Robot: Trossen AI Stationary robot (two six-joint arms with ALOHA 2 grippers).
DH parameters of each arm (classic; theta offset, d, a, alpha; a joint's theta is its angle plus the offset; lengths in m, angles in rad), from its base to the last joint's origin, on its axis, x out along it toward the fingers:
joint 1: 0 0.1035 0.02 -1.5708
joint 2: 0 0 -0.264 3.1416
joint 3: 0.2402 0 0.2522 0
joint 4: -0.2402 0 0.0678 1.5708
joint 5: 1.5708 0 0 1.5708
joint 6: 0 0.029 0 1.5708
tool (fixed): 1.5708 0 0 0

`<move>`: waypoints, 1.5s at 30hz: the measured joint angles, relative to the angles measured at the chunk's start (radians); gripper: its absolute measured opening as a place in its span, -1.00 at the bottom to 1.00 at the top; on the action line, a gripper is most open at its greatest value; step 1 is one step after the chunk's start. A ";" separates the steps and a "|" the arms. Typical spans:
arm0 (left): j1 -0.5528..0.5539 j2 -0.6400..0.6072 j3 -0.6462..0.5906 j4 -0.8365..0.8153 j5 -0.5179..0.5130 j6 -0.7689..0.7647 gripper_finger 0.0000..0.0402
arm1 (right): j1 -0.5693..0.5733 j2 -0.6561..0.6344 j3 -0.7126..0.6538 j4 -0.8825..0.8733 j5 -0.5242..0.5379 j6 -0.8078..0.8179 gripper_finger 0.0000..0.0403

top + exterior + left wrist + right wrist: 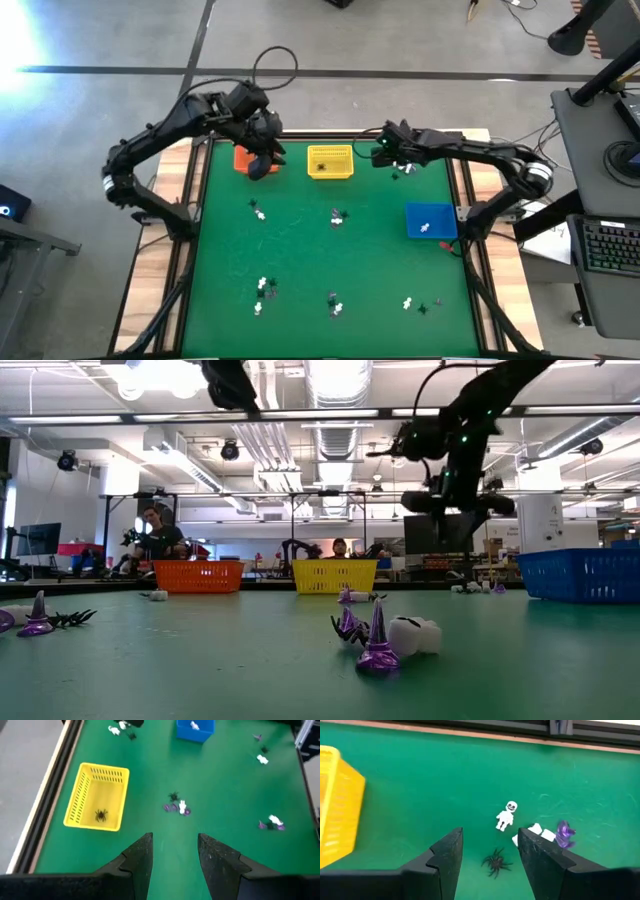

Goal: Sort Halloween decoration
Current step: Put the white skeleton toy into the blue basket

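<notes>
Baskets, left to right: one orange basket (pixel 243 158), one yellow basket (pixel 330 161) holding one black spider (pixel 101 814), one blue basket (pixel 431 221) holding one white piece. The trinkets (pixel 337 217) lie scattered over the green mat (pixel 300 260) in six small clusters; an exact count cannot be told. Judged light, rigid, small — best pinched across the body. Left gripper (pixel 174 854) open and empty above the orange basket. Right gripper (pixel 490 852) part open and empty, hovering over one spider (pixel 495 862), one white skeleton (pixel 506 816) and one purple piece (pixel 563 833).

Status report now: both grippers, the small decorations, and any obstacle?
Right gripper open above black spider. Left gripper open, empty, near orange basket. One spider in yellow basket. Nothing blocking.
</notes>
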 joint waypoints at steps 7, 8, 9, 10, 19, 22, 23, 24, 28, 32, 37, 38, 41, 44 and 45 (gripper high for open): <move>0.001 -0.102 -0.209 0.125 -0.008 -0.047 -0.31 | -0.057 0.086 0.034 -0.004 -0.004 0.017 -0.09; 0.001 -0.113 -0.227 0.138 -0.008 -0.053 -0.31 | -0.064 0.097 0.034 -0.007 -0.008 0.019 -0.09; 0.001 -0.122 -0.242 0.154 -0.008 -0.057 -0.31 | -0.071 0.108 0.034 -0.009 -0.009 0.019 -0.09; 0.001 -0.132 -0.257 0.171 -0.008 -0.058 -0.31 | -0.078 0.120 0.034 -0.007 -0.013 0.020 -0.09; 0.001 -0.157 -0.284 0.231 -0.010 -0.067 -0.31 | -0.106 0.217 0.042 0.000 -0.045 0.014 -0.14; 0.001 -0.157 -0.282 0.232 -0.010 -0.066 -0.31 | -0.115 0.250 0.046 0.001 -0.045 0.008 -0.14; 0.001 -0.157 -0.282 0.232 -0.010 -0.067 -0.31 | -0.118 0.257 0.047 0.004 -0.045 0.005 -0.13; 0.001 -0.157 -0.282 0.232 -0.010 -0.067 -0.31 | -0.120 0.264 0.050 0.006 -0.045 0.000 -0.13; 0.001 -0.157 -0.282 0.230 -0.010 -0.067 -0.31 | -0.127 0.287 0.059 0.012 -0.045 -0.004 -0.13; 0.001 -0.157 -0.282 0.229 -0.010 -0.067 -0.31 | -0.127 0.299 0.070 0.020 -0.045 -0.019 -0.15; 0.001 -0.157 -0.283 0.223 -0.011 -0.068 -0.31 | -0.127 0.301 0.075 0.027 -0.045 -0.026 -0.29; 0.001 -0.157 -0.283 0.223 -0.010 -0.068 -0.31 | -0.127 0.301 0.075 0.027 -0.045 -0.026 -0.33; 0.001 -0.157 -0.283 0.223 -0.011 -0.067 -0.31 | -0.126 0.301 0.075 0.027 -0.046 -0.026 -0.46; 0.001 -0.157 -0.283 0.219 -0.010 -0.068 -0.31 | -0.127 0.301 0.075 0.027 -0.046 -0.026 -0.58; 0.001 -0.157 -0.283 0.216 -0.011 -0.068 -0.31 | -0.127 0.301 0.075 0.026 -0.045 -0.026 -0.62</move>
